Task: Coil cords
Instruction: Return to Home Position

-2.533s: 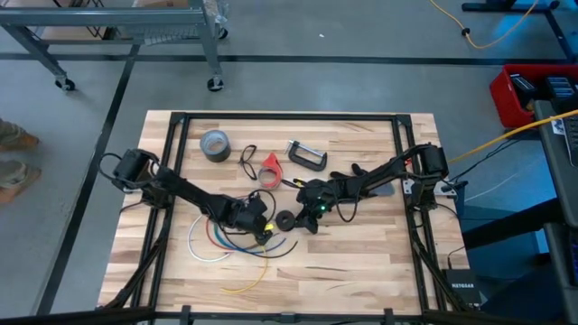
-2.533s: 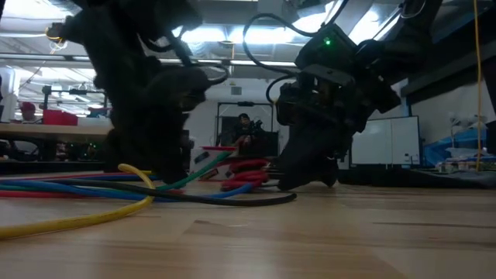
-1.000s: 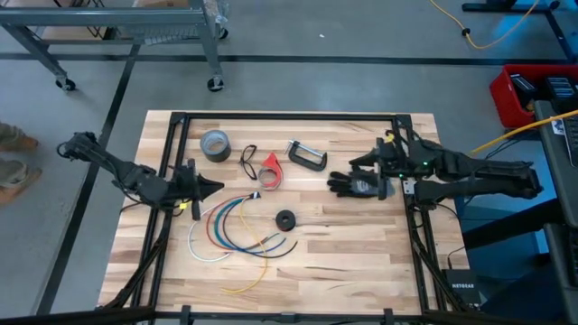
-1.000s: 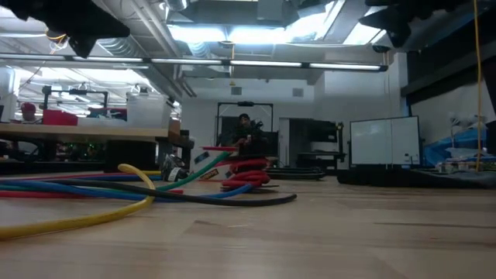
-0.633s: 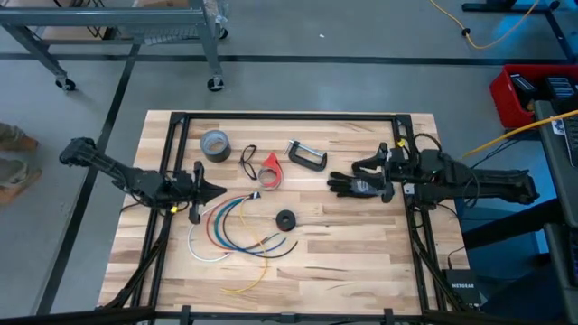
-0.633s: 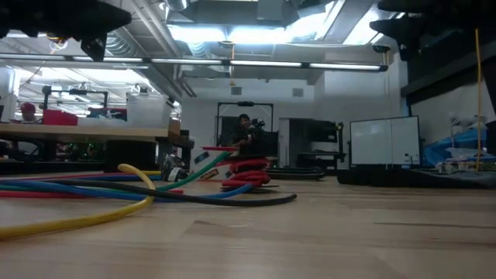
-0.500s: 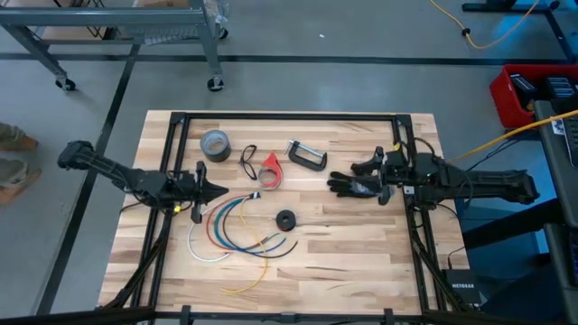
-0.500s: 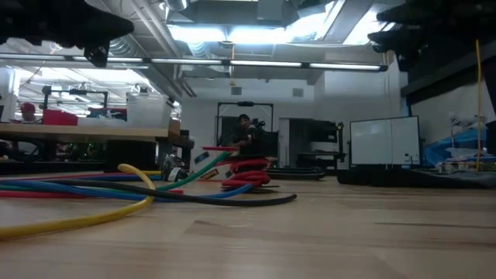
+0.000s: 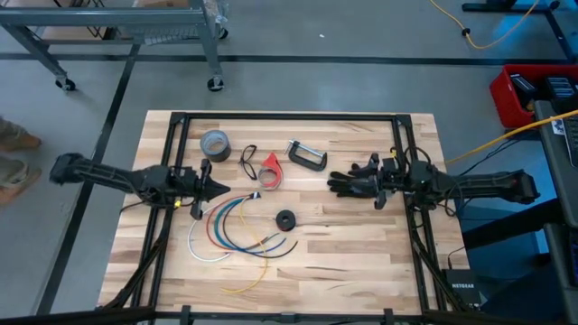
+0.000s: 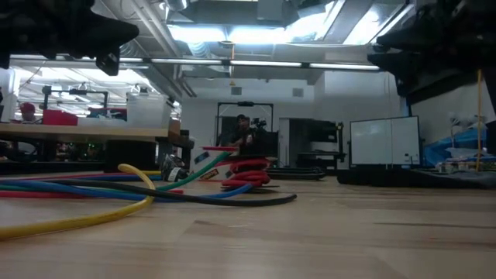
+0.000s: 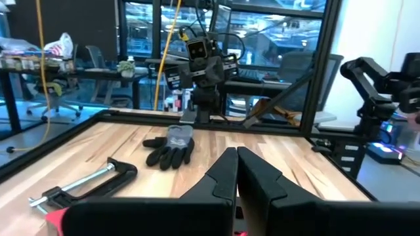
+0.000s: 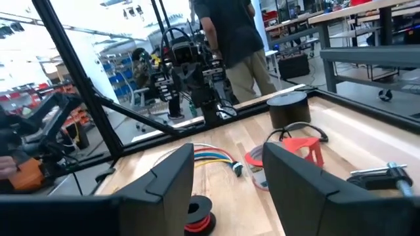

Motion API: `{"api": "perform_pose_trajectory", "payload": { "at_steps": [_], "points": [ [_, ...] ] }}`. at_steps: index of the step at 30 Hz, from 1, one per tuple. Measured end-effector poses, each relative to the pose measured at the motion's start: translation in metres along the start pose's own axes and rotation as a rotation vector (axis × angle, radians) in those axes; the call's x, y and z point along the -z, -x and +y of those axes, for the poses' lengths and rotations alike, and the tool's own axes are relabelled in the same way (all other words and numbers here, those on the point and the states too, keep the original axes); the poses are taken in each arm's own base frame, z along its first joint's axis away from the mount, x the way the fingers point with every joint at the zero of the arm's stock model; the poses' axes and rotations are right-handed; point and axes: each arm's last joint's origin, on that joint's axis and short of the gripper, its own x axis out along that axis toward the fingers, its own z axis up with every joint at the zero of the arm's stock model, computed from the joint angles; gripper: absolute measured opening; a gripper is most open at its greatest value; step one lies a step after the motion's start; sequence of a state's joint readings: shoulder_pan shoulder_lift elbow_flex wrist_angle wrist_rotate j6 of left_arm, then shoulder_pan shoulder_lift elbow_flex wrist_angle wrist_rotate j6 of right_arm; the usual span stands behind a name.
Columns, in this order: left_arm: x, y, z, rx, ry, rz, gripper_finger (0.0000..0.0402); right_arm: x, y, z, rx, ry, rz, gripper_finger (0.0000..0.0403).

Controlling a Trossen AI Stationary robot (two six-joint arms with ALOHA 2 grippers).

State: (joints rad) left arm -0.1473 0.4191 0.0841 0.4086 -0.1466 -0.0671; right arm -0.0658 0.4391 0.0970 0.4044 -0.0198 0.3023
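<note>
Both arms have pulled back off the spool (image 9: 286, 220) and now stretch high along the desk (image 9: 361, 271) sides. Your left end effector (image 9: 209, 186) sits at 9 o'clock, fingers pressed together. Your right end effector (image 9: 372, 183) sits at 3 o'clock, just beside the glove (image 9: 348, 185), fingers part open and empty. The spool lies flat at desk centre, hole up, red wire (image 12: 198, 223) wound on. It's at 4 o'clock from the left and 8 o'clock from the right, the left a shade nearer. Coiling looks done.

1 blk spool (image 9: 286, 219), red wire (image 12: 197, 223) wound, table (image 9: 361, 257) ctr
</note>
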Motion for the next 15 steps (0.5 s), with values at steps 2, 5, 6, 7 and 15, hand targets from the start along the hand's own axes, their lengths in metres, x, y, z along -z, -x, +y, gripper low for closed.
{"api": "perform_pose_trajectory", "payload": {
  "at_steps": [2, 5, 6, 7, 15],
  "points": [
    [0.0, 0.0, 0.002, 0.013, 0.002, 0.003, 0.0004, 0.003, 0.001, -0.001, -0.017, -0.007, -0.003, 0.0186],
    [0.001, -0.001, 0.003, 0.039, -0.001, 0.013, 0.0004, 0.008, 0.001, -0.001, -0.03, -0.007, 0.015, 0.0186],
    [0.001, -0.001, 0.004, 0.051, -0.001, 0.015, 0.0004, 0.008, 0.001, -0.001, -0.033, -0.008, 0.017, 0.0186],
    [0.001, -0.001, 0.004, 0.061, -0.002, 0.017, 0.0004, 0.008, 0.001, -0.001, -0.04, -0.007, 0.017, 0.0186],
    [0.004, -0.001, 0.01, 0.068, 0.005, 0.048, 0.0004, 0.021, 0.004, -0.003, -0.109, -0.001, 0.031, 0.0186]
  ]
}}
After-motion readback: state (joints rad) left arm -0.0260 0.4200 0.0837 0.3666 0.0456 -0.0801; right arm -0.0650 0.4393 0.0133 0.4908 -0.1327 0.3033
